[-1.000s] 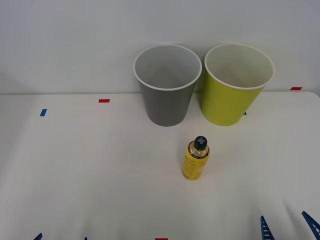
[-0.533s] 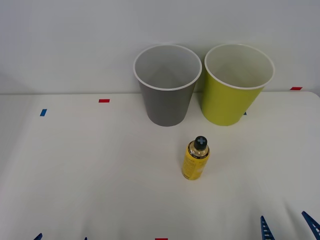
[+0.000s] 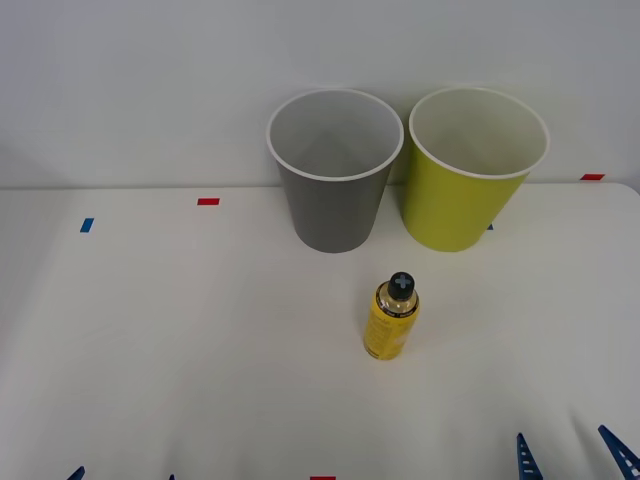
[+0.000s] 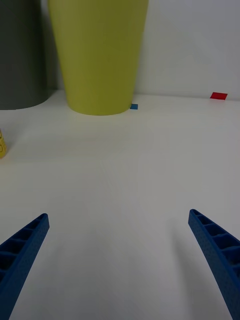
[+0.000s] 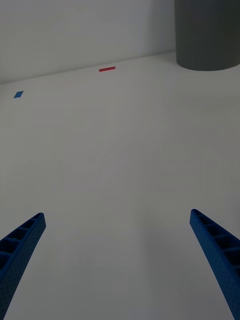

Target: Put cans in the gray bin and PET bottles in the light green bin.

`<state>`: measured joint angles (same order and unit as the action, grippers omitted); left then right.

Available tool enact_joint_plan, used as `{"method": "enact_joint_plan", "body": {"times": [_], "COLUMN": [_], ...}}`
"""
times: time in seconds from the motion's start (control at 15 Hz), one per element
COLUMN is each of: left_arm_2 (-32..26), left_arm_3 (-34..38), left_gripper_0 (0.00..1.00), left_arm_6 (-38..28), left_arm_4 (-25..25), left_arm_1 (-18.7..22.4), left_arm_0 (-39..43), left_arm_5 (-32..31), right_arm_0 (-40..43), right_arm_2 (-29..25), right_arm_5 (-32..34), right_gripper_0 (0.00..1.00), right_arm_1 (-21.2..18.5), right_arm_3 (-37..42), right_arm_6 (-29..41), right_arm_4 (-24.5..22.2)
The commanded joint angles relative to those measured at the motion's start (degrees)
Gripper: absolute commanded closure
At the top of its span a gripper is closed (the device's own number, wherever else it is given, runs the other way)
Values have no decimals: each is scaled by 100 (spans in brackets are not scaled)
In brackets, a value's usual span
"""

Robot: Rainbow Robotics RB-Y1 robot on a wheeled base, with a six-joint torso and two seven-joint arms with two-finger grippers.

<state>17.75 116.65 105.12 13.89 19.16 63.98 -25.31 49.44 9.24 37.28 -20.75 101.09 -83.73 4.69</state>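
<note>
A small PET bottle (image 3: 391, 319) with a yellow label and black cap stands upright on the white table, in front of the two bins. Its yellow edge (image 4: 2, 144) also shows in the right wrist view. The gray bin (image 3: 334, 170) (image 4: 20, 55) (image 5: 207, 32) stands at the back centre, with the light green bin (image 3: 473, 168) (image 4: 98, 52) just to its right. My right gripper (image 3: 572, 456) (image 4: 117, 260) is open at the table's near right edge, well short of the bottle. My left gripper (image 3: 122, 476) (image 5: 117, 262) is open at the near left edge.
Small red tape marks (image 3: 208, 201) (image 3: 592, 177) and a blue one (image 3: 86, 224) lie flat on the table (image 3: 180, 330). Another red mark (image 3: 322, 478) is at the near edge. A pale wall rises right behind the bins.
The right gripper's fingertips have slid slightly lower and left in the front view. Bottle, bins and left gripper are unmoved.
</note>
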Motion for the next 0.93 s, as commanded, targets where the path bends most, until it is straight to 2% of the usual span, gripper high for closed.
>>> {"method": "enact_joint_plan", "body": {"times": [0.07, 0.27, 0.53, 0.73, 0.93], "left_arm_2": [0, 0, 0, 0, 0], "left_arm_3": [-2, -2, -2, -2, -2], "left_gripper_0": [0, 0, 0, 0, 0], "left_arm_6": [0, 0, 0, 0, 0], "left_arm_4": [0, 0, 0, 0, 0], "left_arm_1": [0, 0, 0, 0, 0], "left_arm_0": [0, 0, 0, 0, 0], "left_arm_5": [0, 0, 0, 0, 0], "right_arm_0": [-40, -242, -1042, -1578, -2008], "right_arm_2": [130, 587, 1255, 1651, 1791], "right_arm_5": [332, 429, 394, 201, -151], "right_gripper_0": [3, 0, 0, 0, 0], "right_arm_1": [-88, -316, -501, -589, -536], "right_arm_3": [7, -2, -2, -2, -2], "right_arm_6": [-38, -134, -249, -301, -398], "right_arm_4": [-12, -12, -20, 41, 6]}}
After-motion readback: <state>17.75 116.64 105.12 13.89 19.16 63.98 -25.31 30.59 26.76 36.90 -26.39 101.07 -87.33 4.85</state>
